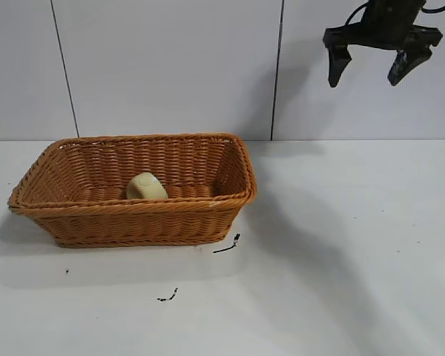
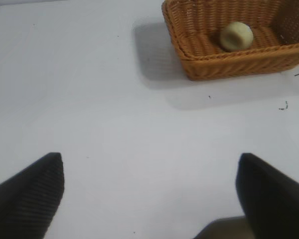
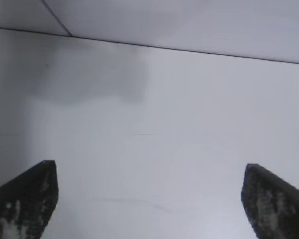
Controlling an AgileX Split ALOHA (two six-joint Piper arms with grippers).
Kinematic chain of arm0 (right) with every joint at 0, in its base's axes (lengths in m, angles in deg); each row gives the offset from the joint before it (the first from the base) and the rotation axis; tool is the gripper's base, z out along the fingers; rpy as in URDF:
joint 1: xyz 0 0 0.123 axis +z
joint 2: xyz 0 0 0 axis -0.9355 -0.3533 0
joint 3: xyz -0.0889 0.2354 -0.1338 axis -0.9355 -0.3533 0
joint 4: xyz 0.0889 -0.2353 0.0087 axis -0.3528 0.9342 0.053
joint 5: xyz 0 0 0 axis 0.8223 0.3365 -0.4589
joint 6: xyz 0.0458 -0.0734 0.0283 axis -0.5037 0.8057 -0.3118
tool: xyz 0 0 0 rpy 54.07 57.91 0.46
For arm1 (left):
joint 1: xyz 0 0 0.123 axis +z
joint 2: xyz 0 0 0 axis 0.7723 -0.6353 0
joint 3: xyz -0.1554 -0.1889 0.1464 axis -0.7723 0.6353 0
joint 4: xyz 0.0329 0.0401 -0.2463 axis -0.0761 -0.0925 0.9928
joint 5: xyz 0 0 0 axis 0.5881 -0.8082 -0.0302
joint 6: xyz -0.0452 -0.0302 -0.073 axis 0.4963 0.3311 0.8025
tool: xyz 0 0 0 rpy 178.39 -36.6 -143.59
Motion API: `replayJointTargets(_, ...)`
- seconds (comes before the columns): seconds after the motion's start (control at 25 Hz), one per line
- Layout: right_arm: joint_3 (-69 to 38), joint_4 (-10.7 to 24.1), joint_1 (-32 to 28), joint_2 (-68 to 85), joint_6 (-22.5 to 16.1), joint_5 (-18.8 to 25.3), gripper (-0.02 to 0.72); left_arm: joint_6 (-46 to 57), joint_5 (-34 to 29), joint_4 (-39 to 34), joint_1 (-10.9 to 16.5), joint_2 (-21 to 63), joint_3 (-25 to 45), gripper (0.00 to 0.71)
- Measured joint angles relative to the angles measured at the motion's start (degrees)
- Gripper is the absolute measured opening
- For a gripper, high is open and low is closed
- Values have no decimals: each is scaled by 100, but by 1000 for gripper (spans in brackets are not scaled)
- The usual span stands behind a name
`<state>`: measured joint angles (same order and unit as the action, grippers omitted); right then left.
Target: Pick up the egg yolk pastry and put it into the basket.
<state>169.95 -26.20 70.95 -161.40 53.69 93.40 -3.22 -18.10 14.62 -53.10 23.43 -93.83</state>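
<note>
Now the egg yolk pastry (image 1: 146, 186) sits inside the basket (image 1: 133, 219), on its floor close to the near wall, at about nine o'clock on the table (image 1: 341, 282). My right gripper (image 1: 372, 73) hangs high at one o'clock, fingers spread wide and holding nothing. My left gripper (image 2: 149, 191) is likewise spread and empty above bare table, well apart from the basket.

Pale egg yolk pastry (image 1: 146, 186) sits inside wicker basket (image 1: 133, 220), approx. mid-floor.

the basket (image 2: 229, 64) is cut off at the left wrist view's edge; its near wall hides the egg yolk pastry's (image 1: 145, 186) base.
</note>
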Motion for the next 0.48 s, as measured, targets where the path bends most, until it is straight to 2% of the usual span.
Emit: replayJointTargets(0.48, -4305, -17, 0, 3947, 80, -9, 693, 0, 0, 0, 0, 0, 0, 696)
